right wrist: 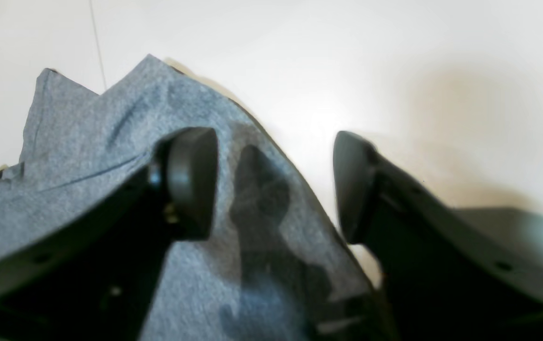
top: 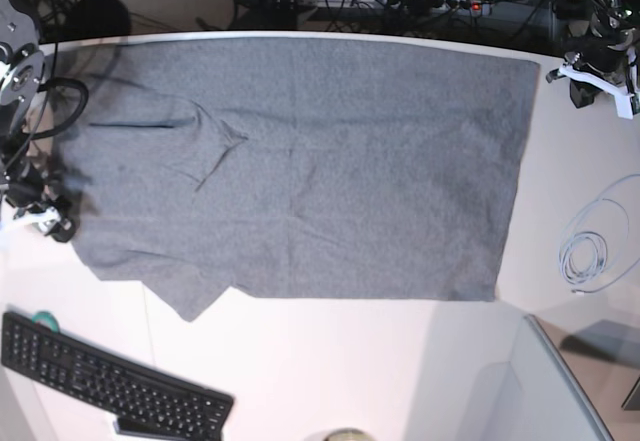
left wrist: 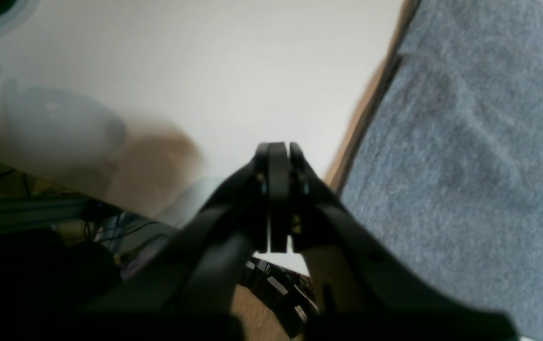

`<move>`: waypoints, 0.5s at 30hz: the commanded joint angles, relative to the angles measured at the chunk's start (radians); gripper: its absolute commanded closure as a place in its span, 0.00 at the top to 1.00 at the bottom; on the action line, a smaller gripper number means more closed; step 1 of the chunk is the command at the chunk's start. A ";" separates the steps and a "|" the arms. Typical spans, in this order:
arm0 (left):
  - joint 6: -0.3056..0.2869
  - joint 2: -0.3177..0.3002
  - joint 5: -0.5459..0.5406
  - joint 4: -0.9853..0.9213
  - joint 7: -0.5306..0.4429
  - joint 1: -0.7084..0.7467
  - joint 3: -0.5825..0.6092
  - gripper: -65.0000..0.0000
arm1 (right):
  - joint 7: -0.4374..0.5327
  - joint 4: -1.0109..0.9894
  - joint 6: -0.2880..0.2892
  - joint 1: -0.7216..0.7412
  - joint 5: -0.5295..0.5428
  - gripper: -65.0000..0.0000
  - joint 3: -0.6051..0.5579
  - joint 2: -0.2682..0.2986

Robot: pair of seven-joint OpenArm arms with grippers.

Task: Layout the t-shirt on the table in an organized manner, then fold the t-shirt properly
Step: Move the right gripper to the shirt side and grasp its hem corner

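White and smooth, the table [top: 330, 361] ran with a curved far edge and one thin dark seam line near its left end in the base view. Spread across most of it lay the t-shirt [top: 330, 161], a plain heather-grey knit without print, largely flat, its straight hem toward the base view's right. Toward that view's left the cloth was less tidy: a sleeve was folded in over the body with a few creases, and a corner of fabric jutted out toward the black keyboard [top: 110, 379] at the near left. A coil of pale cable [top: 585, 256] rested on the table to the right of the shirt.

The left gripper [left wrist: 278, 199] hung over bare table just beside the shirt's edge, its jaws pressed together on nothing. The right gripper [right wrist: 276, 184] sat at the shirt's other side, jaws parted wide, one finger [right wrist: 191, 180] above the grey cloth and the other above white table, with the shirt's edge running between them; nothing was gripped.
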 commanded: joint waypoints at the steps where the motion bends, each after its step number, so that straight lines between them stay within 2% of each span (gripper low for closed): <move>1: -0.001 -0.017 -0.010 0.016 -0.019 -0.001 -0.003 0.00 | 0.010 0.008 0.008 0.024 0.008 0.44 -0.002 0.020; 3: -0.001 -0.017 -0.007 0.016 -0.019 -0.001 -0.003 0.00 | -0.034 0.009 0.008 0.026 0.008 0.40 -0.002 0.020; 6: -0.001 -0.017 -0.005 0.016 -0.019 -0.001 -0.003 0.00 | -0.077 0.014 0.008 0.030 0.008 0.39 -0.002 0.020; 8: -0.001 -0.017 -0.005 0.016 -0.019 -0.001 -0.003 0.00 | -0.079 0.014 0.008 0.036 0.007 0.39 -0.015 0.020; 12: -0.001 -0.015 -0.005 0.016 -0.019 -0.001 -0.003 0.00 | -0.074 0.014 0.008 0.038 0.011 0.38 -0.150 0.020; 15: -0.001 -0.015 -0.005 0.016 -0.019 0.002 -0.003 0.00 | -0.071 0.014 0.006 0.039 0.011 0.36 -0.146 0.020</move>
